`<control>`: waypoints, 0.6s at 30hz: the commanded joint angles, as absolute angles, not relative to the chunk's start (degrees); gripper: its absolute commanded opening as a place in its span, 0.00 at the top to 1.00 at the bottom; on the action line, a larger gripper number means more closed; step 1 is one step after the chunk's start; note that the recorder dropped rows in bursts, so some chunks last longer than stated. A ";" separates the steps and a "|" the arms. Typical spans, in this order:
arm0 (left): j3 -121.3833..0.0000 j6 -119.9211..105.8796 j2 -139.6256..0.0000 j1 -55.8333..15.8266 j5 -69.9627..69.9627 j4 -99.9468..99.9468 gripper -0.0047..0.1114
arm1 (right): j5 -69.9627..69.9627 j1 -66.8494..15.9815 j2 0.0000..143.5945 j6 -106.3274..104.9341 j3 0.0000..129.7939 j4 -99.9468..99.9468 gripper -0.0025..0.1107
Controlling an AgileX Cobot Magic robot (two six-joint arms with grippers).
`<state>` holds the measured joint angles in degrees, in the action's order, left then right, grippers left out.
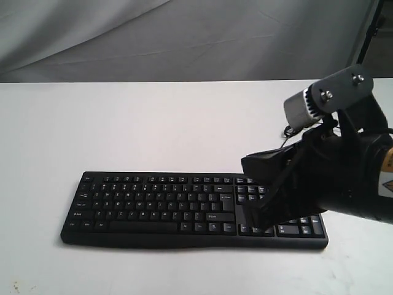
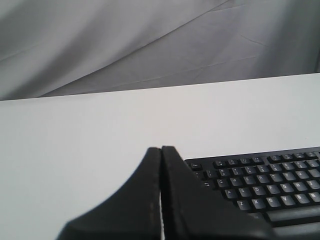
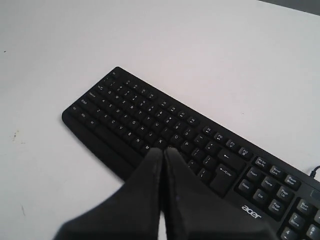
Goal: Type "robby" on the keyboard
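Keyboard (image 1: pixel 184 206) lies flat on white table (image 1: pixel 123 123), toward 6 o'clock in the exterior view, long side running 9 to 3. Right gripper (image 1: pixel 253 219) sits at the keyboard's 3 o'clock end, fingers pressed together with no gap and nothing held. Its tips are over the keys between letter block and number pad; no contact with a key. Left gripper (image 2: pixel 161 149) is likewise clamped together and empty, held up off the table, out of the exterior view. White acer logo (image 3: pixel 251 212) shows just beside the right fingers.
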<state>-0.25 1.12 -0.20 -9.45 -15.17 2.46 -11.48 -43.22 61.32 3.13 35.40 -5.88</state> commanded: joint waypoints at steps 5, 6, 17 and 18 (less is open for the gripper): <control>0.00 1.28 0.00 -9.82 -14.76 2.74 0.96 | -8.96 -42.77 60.96 3.63 35.07 -5.78 0.98; 0.00 1.28 0.00 -9.82 -14.76 2.74 0.96 | -8.74 -42.77 60.62 3.63 35.07 -5.78 0.98; 0.00 1.28 0.00 -9.82 -14.76 2.74 0.96 | -11.94 -28.70 47.12 3.63 32.73 -4.83 0.98; 0.00 1.28 0.00 -9.82 -14.76 2.74 0.96 | -11.94 -26.68 45.07 3.63 31.52 -4.83 0.98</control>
